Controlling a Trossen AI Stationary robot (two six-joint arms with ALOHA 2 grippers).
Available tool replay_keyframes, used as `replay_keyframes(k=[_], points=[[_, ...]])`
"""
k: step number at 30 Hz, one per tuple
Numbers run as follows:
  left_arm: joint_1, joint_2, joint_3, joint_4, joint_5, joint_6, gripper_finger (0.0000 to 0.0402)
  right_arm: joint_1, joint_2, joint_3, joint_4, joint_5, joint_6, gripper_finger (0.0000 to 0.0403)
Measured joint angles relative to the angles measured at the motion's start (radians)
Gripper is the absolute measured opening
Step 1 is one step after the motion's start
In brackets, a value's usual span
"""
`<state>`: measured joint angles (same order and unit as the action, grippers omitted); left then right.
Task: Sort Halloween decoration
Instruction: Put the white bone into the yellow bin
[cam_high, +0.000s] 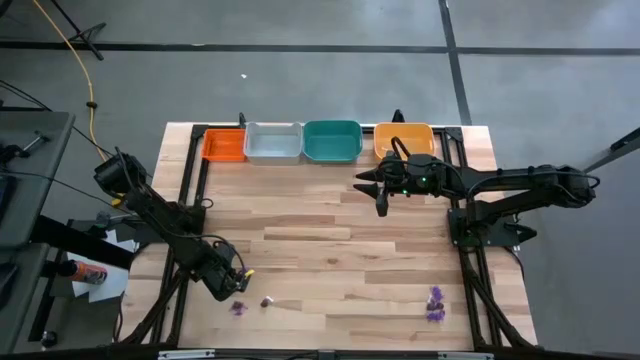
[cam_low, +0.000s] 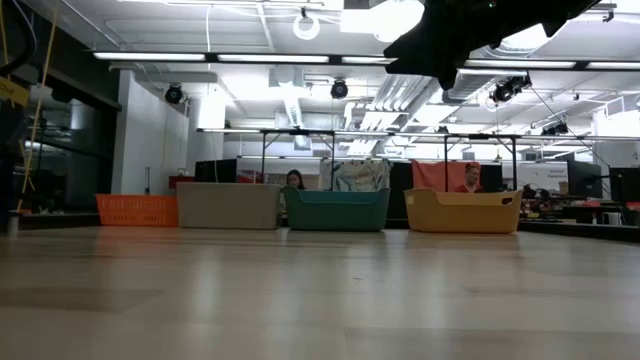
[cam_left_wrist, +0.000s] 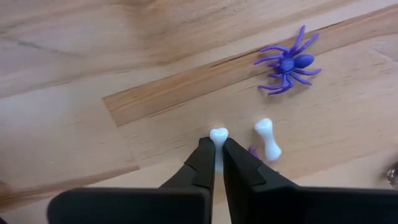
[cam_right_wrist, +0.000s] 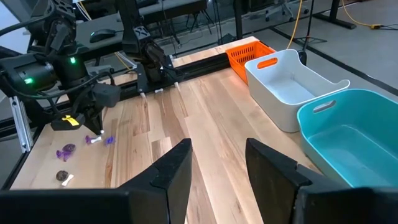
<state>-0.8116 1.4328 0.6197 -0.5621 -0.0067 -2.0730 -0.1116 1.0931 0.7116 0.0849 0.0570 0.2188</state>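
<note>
- Left gripper (cam_left_wrist: 215, 151) down at the near left of the table (cam_high: 330, 250), fingers pinched narrow on a small white bone (cam_left_wrist: 218, 135), its knob end poking out between the tips.
- A second white bone (cam_left_wrist: 268, 139) flat on the wood just beside those fingers, not touched; a purple scrap half hidden under it.
- One purple spider (cam_left_wrist: 288, 63) a little beyond the bones, legs spread, apart from both.
- Right gripper (cam_right_wrist: 216, 163) raised above the far right of the table, just in front of the trays, fingers parted to a moderate gap with nothing between them.
- Four trays in a row along the far edge, counted from left: one orange-red (cam_high: 224, 145), one grey-white (cam_high: 273, 143), one teal (cam_high: 332, 141), one yellow-orange (cam_high: 404, 137); contents impossible to tell from the high view.
- From the high view, loose trinkets near the front edge: one purple piece (cam_high: 238, 308) and one dark piece (cam_high: 266, 301) by the left gripper, plus a small purple cluster (cam_high: 435, 305) at the near right, number of pieces unclear.
- Left arm stretched from its base at the left edge diagonally toward the near side, wrist tipped down to the boards.
- Right arm reaching in from its base at the right edge, forearm roughly level, gripper pointing toward the left side of the table.
</note>
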Motion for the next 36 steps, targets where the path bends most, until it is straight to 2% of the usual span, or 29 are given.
replay_keyframes(k=[7, 13, 16, 19, 22, 25, 28, 30, 36], points=[[-0.002, -0.106, -0.004, -0.101, -0.074, 0.018, 0.0001, 0.000, 0.000, 0.000, 0.000, 0.000, 0.000, 0.0145], [-0.003, -0.330, -0.004, -0.263, -0.107, 0.097, 0.0001, 0.000, 0.000, 0.000, 0.000, 0.000, -0.001, 0.0145], [0.010, -0.468, -0.004, -0.312, -0.226, 0.167, 0.0001, 0.000, 0.000, 0.000, 0.000, 0.000, -0.003, 0.0145], [0.059, -0.585, -0.003, -0.332, -0.429, 0.290, 0.0000, 0.000, 0.000, 0.000, 0.000, 0.000, -0.002, 0.0145], [0.146, -0.670, -0.002, -0.318, -0.644, 0.439, 0.0000, 0.000, 0.000, 0.000, 0.000, 0.000, -0.001, 0.0145], [0.268, -0.711, -0.002, -0.257, -0.736, 0.614, 0.0000, 0.000, 0.000, 0.000, 0.003, 0.018, 0.002, 0.0145], [0.410, -0.709, -0.002, -0.097, -0.723, 0.842, 0.0000, 0.000, 0.000, 0.000, 0.004, 0.047, 0.037, 0.0145], [0.505, -0.681, -0.002, 0.075, -0.669, 1.028, 0.0000, 0.000, 0.000, 0.000, 0.007, 0.061, 0.062, 0.0145], [0.789, -0.525, -0.002, 0.634, -0.382, 1.527, 0.0000, 0.000, 0.000, 0.000, 0.066, 0.066, 0.087, 0.0145]])
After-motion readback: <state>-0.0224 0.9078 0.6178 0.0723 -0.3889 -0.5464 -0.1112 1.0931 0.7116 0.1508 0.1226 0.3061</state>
